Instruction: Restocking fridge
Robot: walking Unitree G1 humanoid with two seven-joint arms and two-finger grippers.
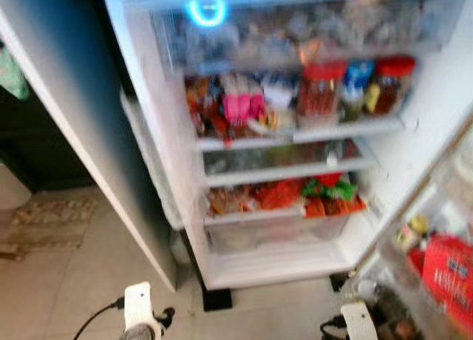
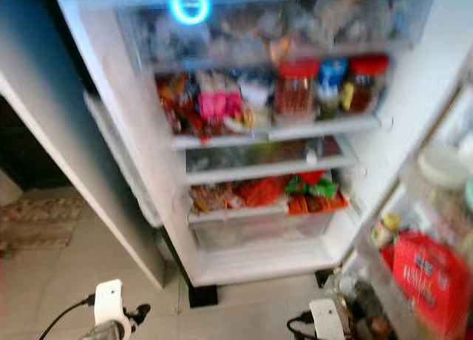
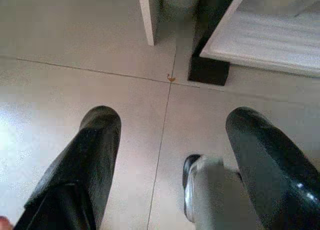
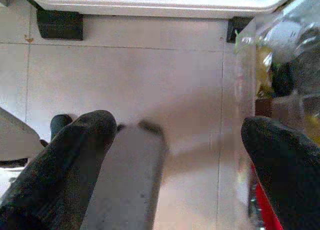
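White wrist blocks (image 1: 139, 303), black cable (image 1: 96, 319) plugged in, silver arms, long rounded glossy black fingers (image 3: 82, 165)

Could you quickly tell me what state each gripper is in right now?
Left gripper: open, holding nothing, pointed down at the tiled floor.
Right gripper: open, holding nothing, low by the fridge door shelf.

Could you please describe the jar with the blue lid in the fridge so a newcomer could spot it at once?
Look in the open fridge, on the upper shelf under the frosted drawer. At its right end stand three jars; the blue-lidded jar is the narrow middle one, between two wider red-lidded jars.
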